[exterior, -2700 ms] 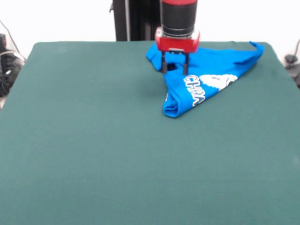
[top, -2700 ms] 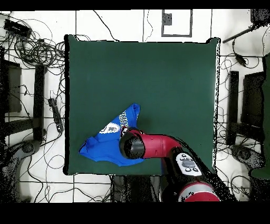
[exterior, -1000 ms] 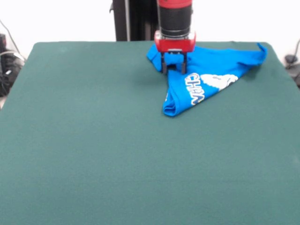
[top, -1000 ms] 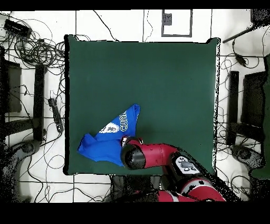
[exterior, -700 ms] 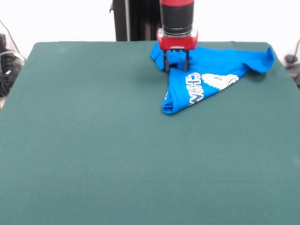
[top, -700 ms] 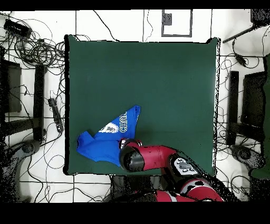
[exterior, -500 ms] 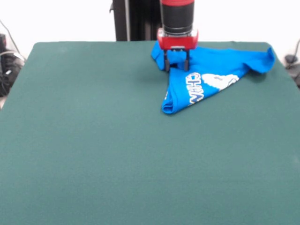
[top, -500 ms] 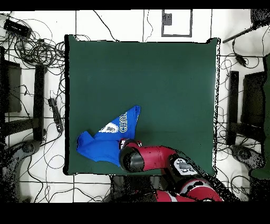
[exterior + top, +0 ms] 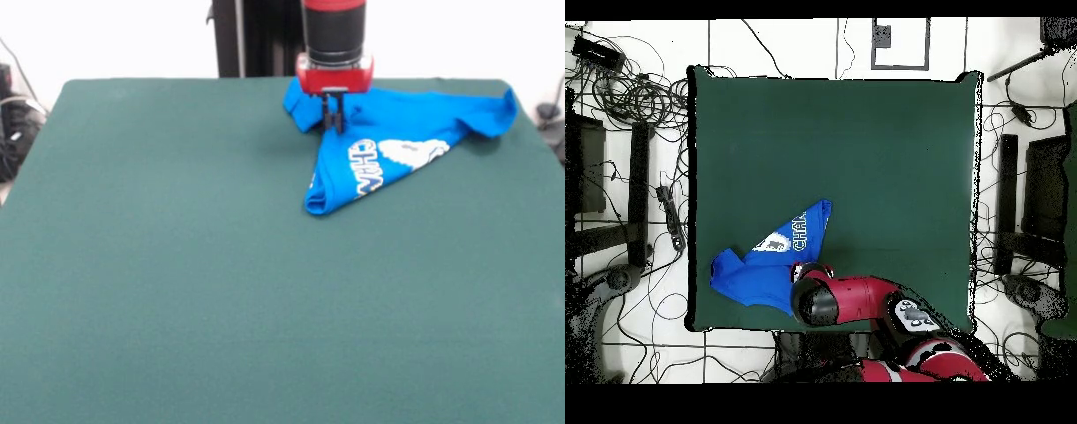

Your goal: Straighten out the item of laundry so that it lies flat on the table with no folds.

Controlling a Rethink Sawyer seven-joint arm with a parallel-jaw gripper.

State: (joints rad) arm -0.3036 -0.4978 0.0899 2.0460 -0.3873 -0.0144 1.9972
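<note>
The bright blue T-shirt lies crumpled in a rough triangle at the far right of the green table, white lettering showing on its folded near point. My gripper stands upright over the shirt's left part, its fingers closed together on a fold of the blue cloth. In the overhead view the shirt lies near the table's lower left corner, and the red arm covers its right edge and hides the gripper.
The shirt's far corner reaches the table's right edge in the front view. Cables lie on the floor around the table in the overhead view. The black pedestal stands behind the table.
The gripper has drawn the shirt a little toward the table's far right, then its fingers have closed together on the cloth. The shirt's right corner has bunched up at the edge.
</note>
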